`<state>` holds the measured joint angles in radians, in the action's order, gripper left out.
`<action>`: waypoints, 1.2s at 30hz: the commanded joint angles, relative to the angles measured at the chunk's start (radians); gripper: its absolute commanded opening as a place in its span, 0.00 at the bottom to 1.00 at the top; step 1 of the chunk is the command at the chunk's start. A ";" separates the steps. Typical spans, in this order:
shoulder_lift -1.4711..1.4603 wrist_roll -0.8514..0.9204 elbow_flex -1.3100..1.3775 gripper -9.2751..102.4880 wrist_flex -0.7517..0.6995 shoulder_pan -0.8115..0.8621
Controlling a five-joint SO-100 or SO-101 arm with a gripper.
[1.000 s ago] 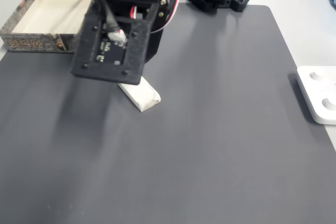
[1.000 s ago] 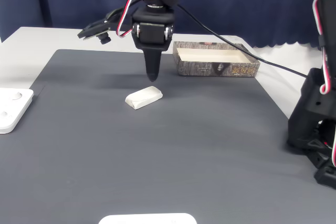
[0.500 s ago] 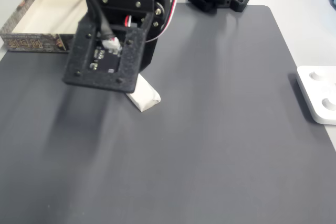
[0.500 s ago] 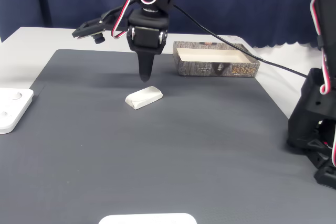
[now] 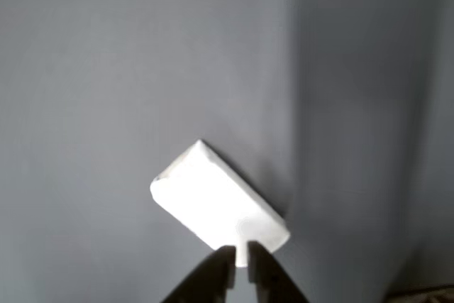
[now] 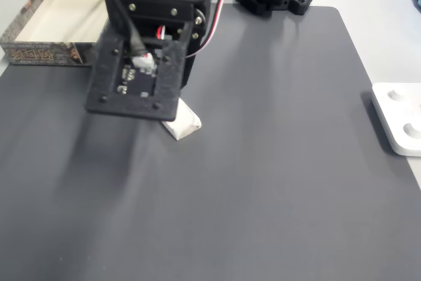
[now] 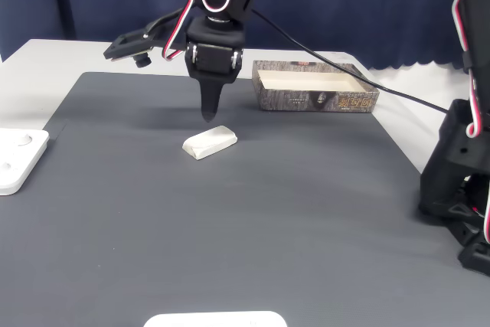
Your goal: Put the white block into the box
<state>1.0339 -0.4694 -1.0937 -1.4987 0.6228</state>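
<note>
- Small plain white foam-like block with rounded edges [image 7: 210, 142], lying flat on the dark grey rubbery table mat [image 7: 253, 220], free of any grip.
- Black two-finger gripper [image 7: 207, 116] poised above the mat with tips pointed down, hanging just behind the block in a fixed view and clear of it, nothing held.
- Fingers nearly together: in the other view the two dark fingertips [image 5: 213, 274] come up from the bottom edge with only a thin slit between them, too narrow to take the block as they stand.
- In that view, block [image 5: 218, 202] directly ahead of the tips, its near end just beyond the slit and almost centred on it.
- Long axis skewed: running from the near end by the tips away toward upper left, diagonal to the line of the fingers rather than square across the gap.
- In a fixed view, block [image 6: 185, 122] half hidden under the black wrist plate, one corner poking out beyond it.
- Judged needs for the coming move: a wider opening, a small advance over the block's middle, likely a wrist turn to bring the pads against the long sides, then a descent.
- Shallow cardboard box with pale beige inner walls and a patterned outer side [image 7: 315, 87], well apart from the fingers, beyond the block toward the left in that fixed view.
</note>
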 commanded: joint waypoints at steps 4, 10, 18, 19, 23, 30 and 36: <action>0.021 -0.147 0.009 0.07 0.009 -0.002; 0.021 -0.299 0.011 0.07 0.009 -0.005; 0.029 -0.397 0.003 0.07 0.009 -0.002; 0.032 -0.399 -0.005 0.07 0.009 -0.002; 0.041 -0.462 -0.025 0.07 0.009 0.000; 0.052 -0.531 -0.041 0.07 0.041 0.000; 0.054 -0.670 -0.028 0.07 0.049 0.002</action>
<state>1.0339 -1.0707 -1.1367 -1.4588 0.6228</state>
